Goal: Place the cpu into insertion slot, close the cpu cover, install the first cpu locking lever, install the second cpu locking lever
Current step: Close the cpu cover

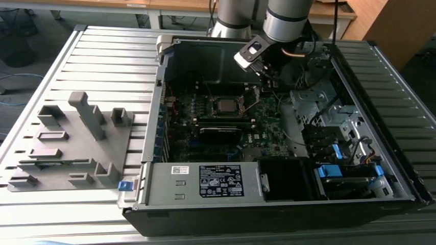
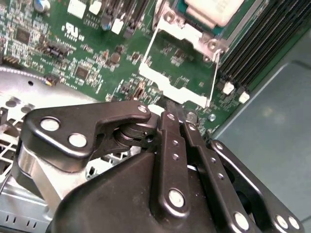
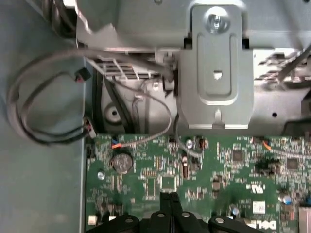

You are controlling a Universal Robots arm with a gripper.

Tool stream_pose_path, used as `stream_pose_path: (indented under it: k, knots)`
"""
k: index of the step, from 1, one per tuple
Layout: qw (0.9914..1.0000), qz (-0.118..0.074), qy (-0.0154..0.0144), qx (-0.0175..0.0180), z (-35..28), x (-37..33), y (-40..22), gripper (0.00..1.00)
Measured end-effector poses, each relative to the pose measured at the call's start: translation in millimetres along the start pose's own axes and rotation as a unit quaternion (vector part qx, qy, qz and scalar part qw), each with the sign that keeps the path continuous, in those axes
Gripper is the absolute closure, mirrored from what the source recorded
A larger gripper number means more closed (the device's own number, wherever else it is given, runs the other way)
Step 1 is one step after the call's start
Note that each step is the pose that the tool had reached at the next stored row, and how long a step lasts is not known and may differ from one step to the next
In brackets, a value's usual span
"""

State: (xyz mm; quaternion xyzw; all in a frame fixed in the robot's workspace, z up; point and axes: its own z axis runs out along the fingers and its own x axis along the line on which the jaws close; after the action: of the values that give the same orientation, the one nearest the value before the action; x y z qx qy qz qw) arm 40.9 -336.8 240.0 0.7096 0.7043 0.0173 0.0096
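The cpu (image 2: 214, 8) sits in the socket (image 2: 181, 5), its pale metal top facing up; in the exterior view the cpu (image 1: 227, 106) shows as a small square near the middle of the green board (image 1: 204, 109), inside the open computer case (image 1: 272, 214). The cover (image 2: 167, 87) is swung open; in the second wrist view its thin silver frame stands off the socket on the side toward the gripper (image 2: 170, 108), and the board shows through its square window. The gripper's two black fingers (image 2: 165, 145) are pressed together with nothing visible between them; their tips lie right at the near edge of the cover, though I cannot tell whether they touch it. In the first wrist view the gripper (image 3: 168, 196) hovers low over the board (image 3: 218, 165), near a round coin battery (image 3: 121, 162); grey cables (image 3: 39, 111) loop beside a metal bracket (image 3: 216, 68). Long black memory slots (image 2: 252, 43) run just beside the socket. In the exterior view the gripper (image 1: 268, 81) hangs to the exterior view's right of the cpu; the grey power supply box (image 1: 204, 181) sits at the near side of the case; a grey rack (image 1: 75, 143) stands on the slatted table (image 1: 102, 56) at the exterior view's left.
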Motion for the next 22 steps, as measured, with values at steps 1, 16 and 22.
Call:
stream_pose_path:
  k: [1, 16, 22]
  knots:
    - [1.0, 0.0, 0.0, -0.0002, 0.0, 0.0, -3.5, 0.89]
    - [0.99999, 0.0, 0.0001, -0.0053, 0.7, -0.5, -46.0, 0.89]
    - [0.99999, 0.0, 0.0001, -0.0053, 1.9, -0.5, -49.5, 0.89]
